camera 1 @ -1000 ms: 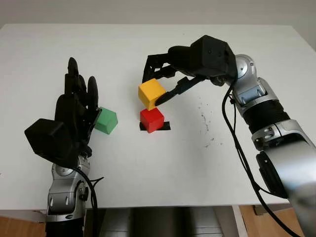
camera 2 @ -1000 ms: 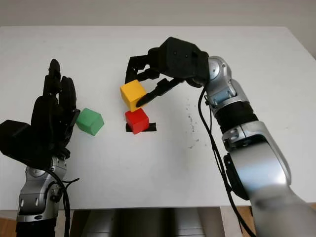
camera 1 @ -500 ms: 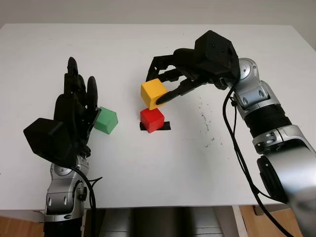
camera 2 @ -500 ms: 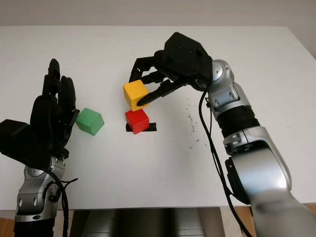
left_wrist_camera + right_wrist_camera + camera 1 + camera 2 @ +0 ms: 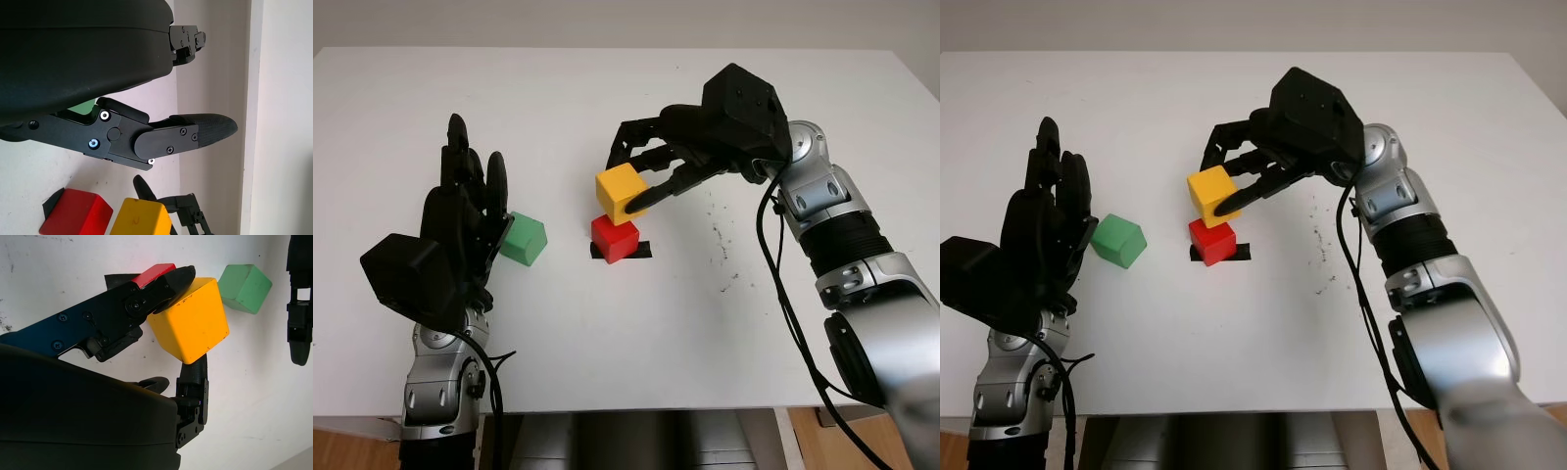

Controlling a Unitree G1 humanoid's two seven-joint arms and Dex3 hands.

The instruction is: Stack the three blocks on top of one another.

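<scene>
Right hand [image 5: 641,176]: gripping the yellow block [image 5: 623,194] between its fingers [image 5: 161,286], one finger lying along the block's near face and the others closing on its far side. The hand is reaching in from the right side of the white surface [image 5: 607,323], with its black shell sitting above and to the right of the block.

Yellow block: being held in the right hand's fingers, tilted slightly, directly above the red block [image 5: 615,238]. Whether its underside is touching the red block cannot be told.

Red block: sitting on the surface just below the right hand's fingertips, over a small piece of black tape [image 5: 641,250] that is showing at its base.

Green block [image 5: 525,240]: resting on the surface, well apart from the right hand and just beside the fingers of the left hand.

Left hand [image 5: 460,220]: open, holding nothing, standing raised with fingers pointing up and away, immediately to the left of the green block.

Surface: carrying faint dark specks [image 5: 720,240] below the right hand's wrist.
</scene>
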